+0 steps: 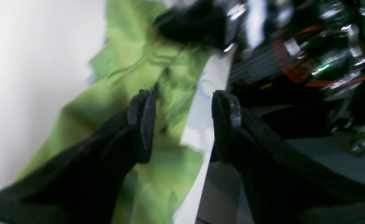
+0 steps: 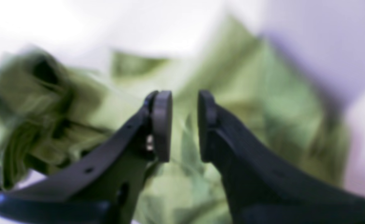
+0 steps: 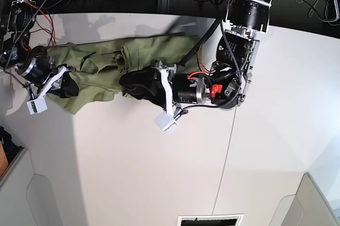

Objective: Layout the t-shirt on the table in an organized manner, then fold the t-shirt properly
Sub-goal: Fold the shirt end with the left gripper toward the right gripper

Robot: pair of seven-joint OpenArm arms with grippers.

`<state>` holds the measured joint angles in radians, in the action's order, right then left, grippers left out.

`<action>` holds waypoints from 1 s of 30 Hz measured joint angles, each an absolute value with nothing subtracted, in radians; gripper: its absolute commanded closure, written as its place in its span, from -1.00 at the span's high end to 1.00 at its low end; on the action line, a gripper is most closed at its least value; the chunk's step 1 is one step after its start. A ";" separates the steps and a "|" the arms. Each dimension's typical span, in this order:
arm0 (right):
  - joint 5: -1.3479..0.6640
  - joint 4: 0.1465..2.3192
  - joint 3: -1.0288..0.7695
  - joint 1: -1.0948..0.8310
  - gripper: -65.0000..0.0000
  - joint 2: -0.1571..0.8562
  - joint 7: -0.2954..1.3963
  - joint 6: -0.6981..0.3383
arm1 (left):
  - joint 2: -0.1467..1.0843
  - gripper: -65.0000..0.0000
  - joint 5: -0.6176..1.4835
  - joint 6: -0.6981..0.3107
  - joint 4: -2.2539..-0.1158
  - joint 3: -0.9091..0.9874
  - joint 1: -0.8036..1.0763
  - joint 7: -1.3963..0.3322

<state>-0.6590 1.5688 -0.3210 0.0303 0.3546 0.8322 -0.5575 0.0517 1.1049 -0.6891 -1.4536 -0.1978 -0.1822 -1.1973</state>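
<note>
The shirt (image 3: 101, 67) is bunched up near the far left edge of the table (image 3: 159, 173), wrinkly on its left part but fairly flat on its right. Left gripper (image 1: 182, 121) hangs well above it with its jaws spread apart, nothing between them. Right gripper (image 2: 184, 124) sits over the other end of the cloth, jaws parted a bit less and also gripping nothing (both wrist views are pretty blurry).
</note>
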 measured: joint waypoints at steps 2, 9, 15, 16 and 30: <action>-0.664 1.599 -0.330 0.031 -0.25 0.360 0.833 -0.557 | 0.079 -0.03 1.104 -0.689 -1.454 -0.195 -0.175 -1.200; -0.513 1.606 -0.480 0.030 0.22 0.366 0.813 -0.516 | 0.186 -0.03 1.083 -0.689 -1.454 -0.194 -0.110 -1.192; -0.524 1.514 -0.529 0.025 0.27 0.436 0.806 -0.508 | 0.233 -0.03 1.083 -0.689 -1.454 -0.132 -0.078 -1.189; -0.525 1.493 -0.524 0.025 0.32 0.443 0.804 -0.510 | 0.233 -0.03 1.083 -0.689 -1.454 -0.118 -0.078 -1.189; -0.683 1.383 -0.478 -0.031 0.37 0.443 0.886 -0.562 | 0.230 -0.03 1.029 -0.689 -1.454 -0.001 -0.059 -1.185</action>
<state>-0.6827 1.3834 -0.4782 -0.0311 0.4431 0.8864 -0.5617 0.2302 1.0290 -0.6891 -1.4536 -0.0006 -0.0586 -1.1854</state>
